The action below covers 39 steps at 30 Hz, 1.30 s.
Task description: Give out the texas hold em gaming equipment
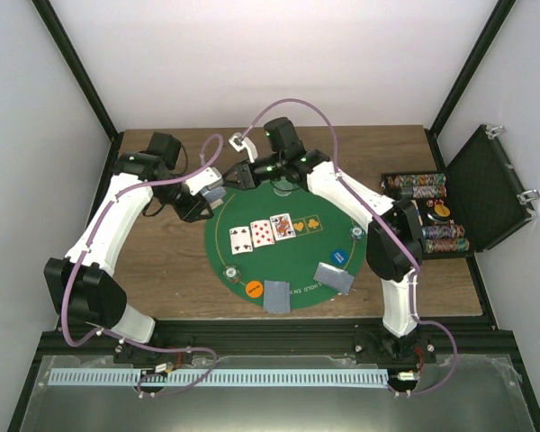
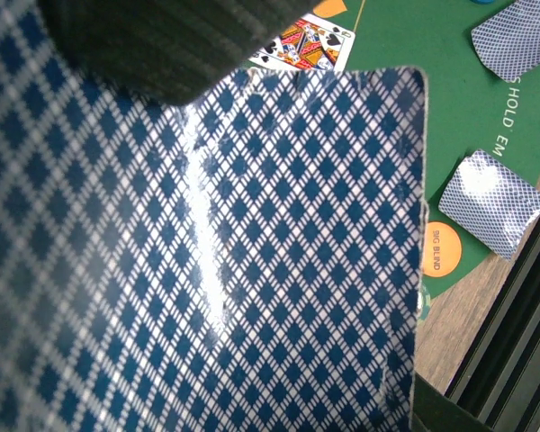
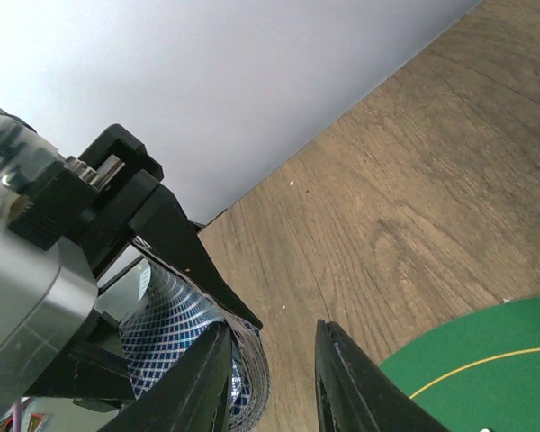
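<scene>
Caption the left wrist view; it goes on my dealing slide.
Blue diamond-backed card fills the frame; beyond lie the green mat, an orange Big Blind disc and a face-up court card.

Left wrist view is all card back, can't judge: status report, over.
Left gripper shut on held cards. Right gripper open, jaws at their edge. Three face-up cards on mat. Nothing blocking.

The left arm (image 1: 117, 211) and right arm (image 1: 346, 189) are showing white shells, black joints and looping lilac cables (image 1: 297, 101).
</scene>
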{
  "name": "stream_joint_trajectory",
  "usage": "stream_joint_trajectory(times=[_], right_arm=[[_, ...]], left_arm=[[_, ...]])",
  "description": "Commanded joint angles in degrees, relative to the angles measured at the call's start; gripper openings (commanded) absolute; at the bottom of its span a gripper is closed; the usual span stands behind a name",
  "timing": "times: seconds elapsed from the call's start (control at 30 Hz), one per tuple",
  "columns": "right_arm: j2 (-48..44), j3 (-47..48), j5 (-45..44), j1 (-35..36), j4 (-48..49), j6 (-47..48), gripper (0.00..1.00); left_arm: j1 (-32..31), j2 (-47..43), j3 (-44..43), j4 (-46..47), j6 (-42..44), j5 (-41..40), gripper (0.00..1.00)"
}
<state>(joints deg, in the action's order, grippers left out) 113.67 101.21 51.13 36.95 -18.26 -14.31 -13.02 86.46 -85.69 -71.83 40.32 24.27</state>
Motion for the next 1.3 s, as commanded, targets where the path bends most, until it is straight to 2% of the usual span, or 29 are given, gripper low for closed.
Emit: stream_joint_trajectory(times=[0.0, 0.2, 0.33, 0.43, 0.67, 0.93, 1.03, 1.27], right_arm=[[-2.6, 0.7, -2.1, 0.0, -2.6, 1.6, 0.27], [-1.5, 0.2, 2.9, 0.3, 0.6, -1.2, 0.33], [0.5, 0.4, 3.9, 0.9, 2.7, -3.4, 0.41], [1.1, 0.4, 3.2, 0.9, 3.6, -3.8, 0.41], [-0.8, -0.2, -2.7, 0.7, 0.5, -1.7, 0.3], [-1.5, -1.9, 1.7, 0.1, 1.0, -2.6, 0.13], [-1.8, -2.2, 2.1, -0.3, 1.0, -2.5, 0.01], [-4.4, -4.0, 0.8, -1.9, 1.1, -2.3, 0.01]], left_arm=[[-0.2, -1.6, 0.2, 0.2, 0.2, 0.9, 0.41], [-0.2, -1.4, -0.1, 0.2, 0.2, 0.9, 0.41], [-0.2, -1.2, -0.3, 0.2, 0.1, 1.0, 0.41], [-0.2, -1.2, -0.3, 0.2, 0.1, 1.0, 0.41], [-0.2, -1.1, -0.1, 0.3, 0.1, 1.0, 0.41], [-0.2, -1.1, 0.1, 0.4, 0.3, 0.8, 0.41], [-0.1, -1.2, 0.3, 0.4, 0.3, 0.7, 0.41], [-0.1, -1.1, 0.3, 0.4, 0.3, 0.7, 0.41]])
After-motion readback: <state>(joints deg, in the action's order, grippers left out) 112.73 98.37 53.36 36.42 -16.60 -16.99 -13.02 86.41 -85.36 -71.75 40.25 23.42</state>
